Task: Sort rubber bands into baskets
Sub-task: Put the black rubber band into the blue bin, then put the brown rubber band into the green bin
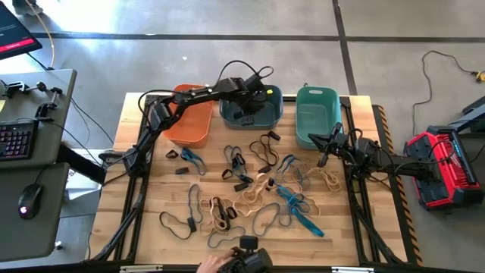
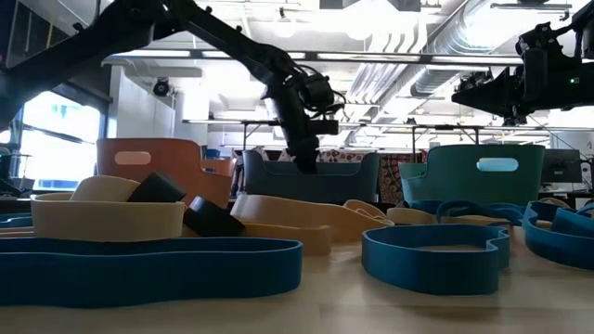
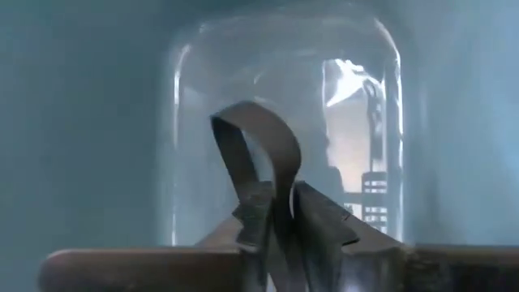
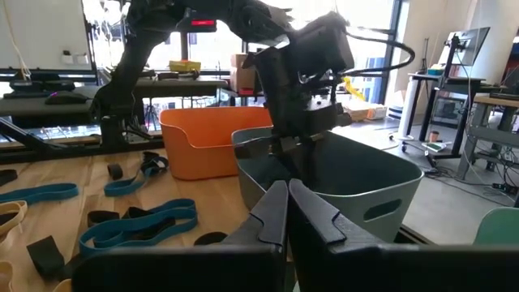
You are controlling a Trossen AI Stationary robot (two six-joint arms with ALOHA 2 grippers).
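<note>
Blue, tan and dark rubber bands (image 1: 261,193) litter the table before orange (image 1: 191,125), slate (image 1: 251,110) and teal (image 1: 317,114) baskets.

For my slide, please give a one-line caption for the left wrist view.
Left gripper holding a dark rubber band inside the grey basket.

This is a robotics lab or workshop. A butcher-block table (image 1: 250,220) on a black frame stands on a bare concrete floor (image 1: 189,19), with 2 dark robot arms mounted at its sides. A desk beside it carries a keyboard (image 1: 15,140) and mouse (image 1: 28,200). Exposed ceiling ducts (image 2: 436,46) and strip lights run overhead, and more desks with a monitor (image 4: 470,45) stand behind.
</note>
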